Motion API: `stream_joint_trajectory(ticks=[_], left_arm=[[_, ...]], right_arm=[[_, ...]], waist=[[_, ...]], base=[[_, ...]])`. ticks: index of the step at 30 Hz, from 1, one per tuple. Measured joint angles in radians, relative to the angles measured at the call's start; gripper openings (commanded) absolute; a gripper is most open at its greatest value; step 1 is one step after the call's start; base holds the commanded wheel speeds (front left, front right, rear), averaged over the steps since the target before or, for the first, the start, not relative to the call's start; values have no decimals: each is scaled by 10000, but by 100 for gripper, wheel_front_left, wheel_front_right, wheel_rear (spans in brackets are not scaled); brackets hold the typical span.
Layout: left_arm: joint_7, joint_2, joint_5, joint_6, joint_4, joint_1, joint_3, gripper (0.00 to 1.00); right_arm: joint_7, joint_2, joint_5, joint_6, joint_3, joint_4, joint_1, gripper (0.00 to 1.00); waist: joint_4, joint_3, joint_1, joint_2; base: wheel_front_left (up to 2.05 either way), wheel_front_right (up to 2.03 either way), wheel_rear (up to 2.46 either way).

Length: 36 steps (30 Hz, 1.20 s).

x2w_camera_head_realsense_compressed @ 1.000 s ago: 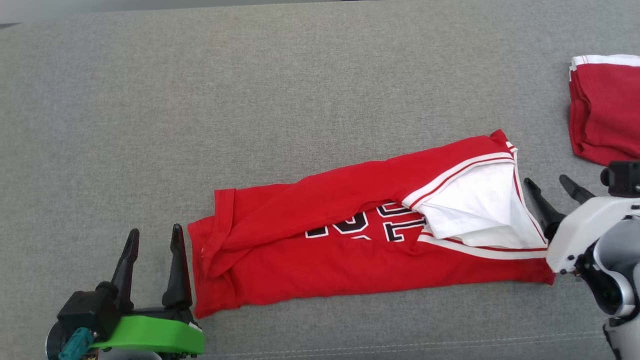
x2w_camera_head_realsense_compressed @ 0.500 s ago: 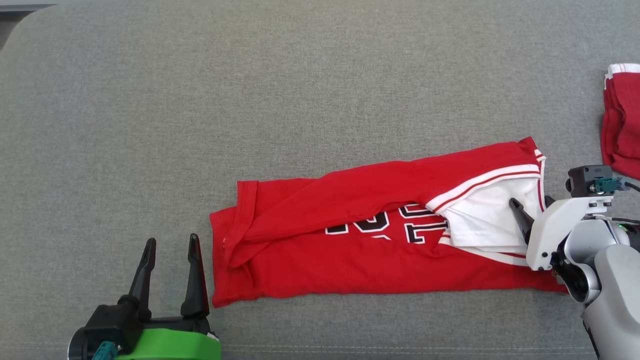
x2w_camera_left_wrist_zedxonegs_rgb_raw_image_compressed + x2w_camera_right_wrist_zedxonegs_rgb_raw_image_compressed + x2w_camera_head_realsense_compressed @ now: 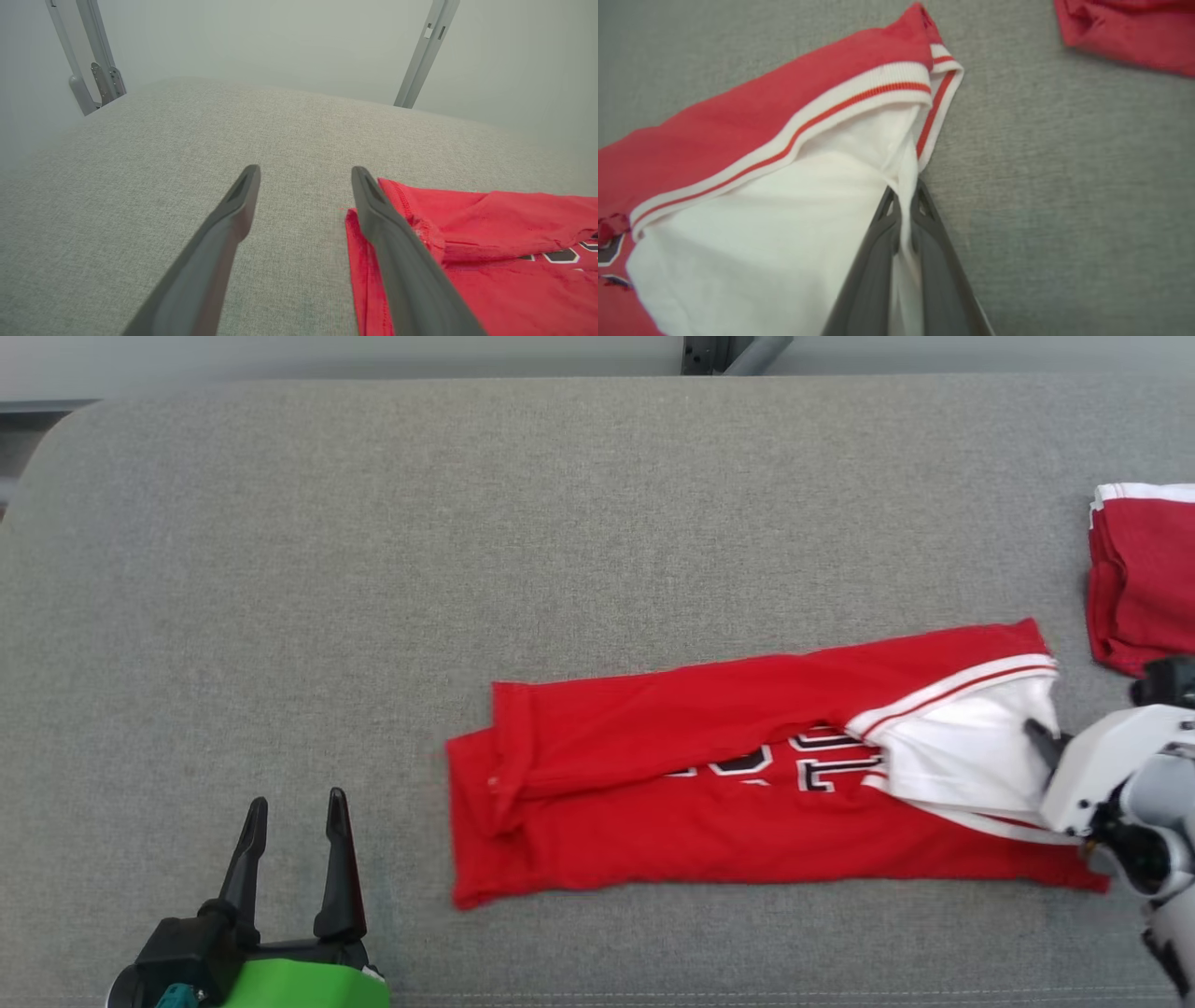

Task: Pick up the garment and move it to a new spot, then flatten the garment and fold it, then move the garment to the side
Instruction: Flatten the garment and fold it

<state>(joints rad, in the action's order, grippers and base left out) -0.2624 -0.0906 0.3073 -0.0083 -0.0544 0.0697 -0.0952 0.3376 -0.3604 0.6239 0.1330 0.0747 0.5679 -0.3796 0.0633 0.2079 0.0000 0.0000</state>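
Note:
The garment [image 3: 700,803] is a red jersey with white trim and dark lettering, folded into a long strip on the grey cushion [image 3: 373,569]. Its white inner fabric shows at the right end. There my right gripper [image 3: 1038,735] is shut on the white edge; in the right wrist view the cloth [image 3: 761,210] is pinched between the closed fingers of that gripper [image 3: 903,192]. My left gripper [image 3: 297,798] stands open at the lower left, a little left of the garment's left end. In the left wrist view nothing lies within the gripper [image 3: 304,170], and the garment [image 3: 490,261] is just right of it.
A second red garment [image 3: 1144,579] with white trim lies at the far right edge, also visible in the right wrist view [image 3: 1125,32]. Grey metal posts [image 3: 423,56] rise behind the cushion. Bare cushion spreads to the left and back.
My right gripper moved onto the garment's white end and shut on its edge. The left gripper stays open. The head camera shifted, so the whole picture slid.

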Motion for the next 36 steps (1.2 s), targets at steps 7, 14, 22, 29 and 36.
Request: stream_joint_trajectory(ticks=[7,14,22,29,36], left_arm=[[0,251,-142,-238,-17,326,314,100],[0,368,-150,-221,221,798,497,100],[0,391,-12,-119,236,718,247,100],[0,401,0,-77,25,363,-31,100],[0,401,-2,-77,-138,363,-46,100]], right_arm=[[-42,-1557,811,-15,-1363,-299,-72,0],[1078,-1089,1697,-25,-876,-3133,515,0],[1204,1941,897,-23,1597,-4481,1194,0],[-36,3047,194,-25,2598,-2840,889,0],[-1154,3087,637,-25,3078,-1812,424,0]], waist=[[-18,-534,0,0],[27,-903,0,0],[-167,-672,0,0],[98,-514,0,0],[470,-470,0,0]], base=[[0,0,0],[0,0,0],[0,0,0],[0,0,0],[0,0,0]])
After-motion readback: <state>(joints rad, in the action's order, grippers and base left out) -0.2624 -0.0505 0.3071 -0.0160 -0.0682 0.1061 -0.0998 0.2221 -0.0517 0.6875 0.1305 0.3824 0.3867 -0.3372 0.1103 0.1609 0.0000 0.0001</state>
